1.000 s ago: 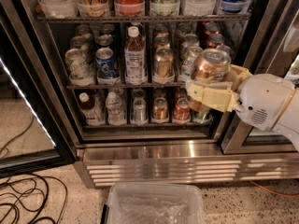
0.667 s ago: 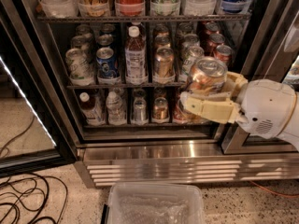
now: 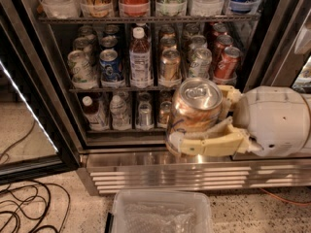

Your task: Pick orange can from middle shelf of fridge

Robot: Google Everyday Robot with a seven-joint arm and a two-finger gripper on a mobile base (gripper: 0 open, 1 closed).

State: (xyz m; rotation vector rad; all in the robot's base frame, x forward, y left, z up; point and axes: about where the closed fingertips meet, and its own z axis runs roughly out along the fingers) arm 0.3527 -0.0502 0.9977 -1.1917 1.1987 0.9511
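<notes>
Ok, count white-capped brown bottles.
2: a bottle on the middle shelf, another at the lower shelf's left end. The gripper, holding the orange can out front, may hide more.

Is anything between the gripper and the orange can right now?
Nothing visible does. The gripper is shut on the orange can, a finger pressed against its side, and holds it out in front of the fridge, clear of the middle shelf.

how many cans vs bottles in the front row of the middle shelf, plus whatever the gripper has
front-row cans on the middle shelf: 5
white-capped bottle there: 1
orange can in the gripper, jaws shut on it, in front of the fridge: 1
total: 7
</notes>
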